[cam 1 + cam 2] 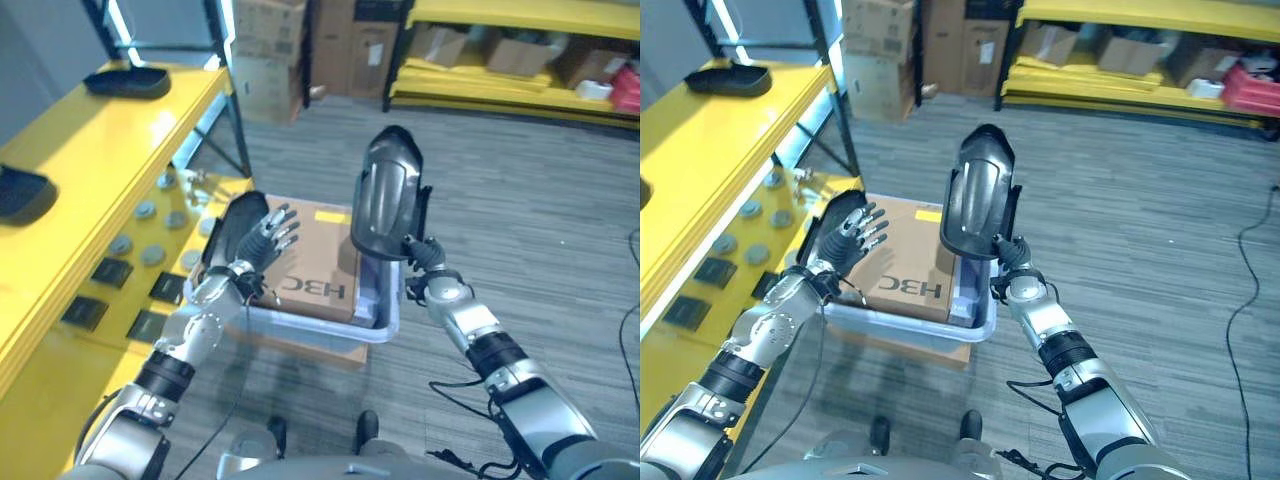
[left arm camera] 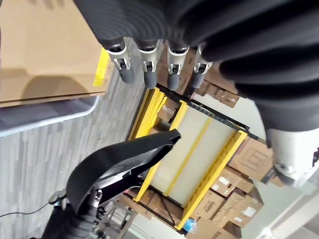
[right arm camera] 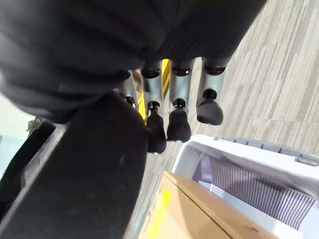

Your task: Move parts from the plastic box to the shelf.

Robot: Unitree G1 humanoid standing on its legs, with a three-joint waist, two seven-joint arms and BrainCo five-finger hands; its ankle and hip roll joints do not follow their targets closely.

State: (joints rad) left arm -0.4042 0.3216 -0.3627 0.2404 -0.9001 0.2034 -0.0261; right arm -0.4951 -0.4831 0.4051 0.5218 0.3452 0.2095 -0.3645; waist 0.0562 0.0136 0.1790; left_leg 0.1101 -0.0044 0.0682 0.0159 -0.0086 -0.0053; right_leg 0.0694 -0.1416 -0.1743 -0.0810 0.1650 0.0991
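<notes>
A black curved part (image 1: pixel 385 200) stands upright above the right end of the white plastic box (image 1: pixel 320 325), with my right hand (image 1: pixel 425 265) shut on its lower end. In the right wrist view the fingers (image 3: pixel 177 117) lie against the part (image 3: pixel 75 169). My left hand (image 1: pixel 250 235) hovers open over the left side of the box, above a cardboard box (image 1: pixel 315 260) that lies inside it. The left wrist view looks past straight fingers (image 2: pixel 149 69) to the raised part (image 2: pixel 119 164). The yellow shelf (image 1: pixel 90 170) runs along my left.
Two black parts (image 1: pixel 128 80) (image 1: pixel 20 195) lie on the shelf's top level. Its lower level holds grey discs (image 1: pixel 150 235) and dark square pieces (image 1: pixel 110 270). Cardboard boxes (image 1: pixel 270 50) and another yellow rack (image 1: pixel 520 60) stand at the back across grey floor.
</notes>
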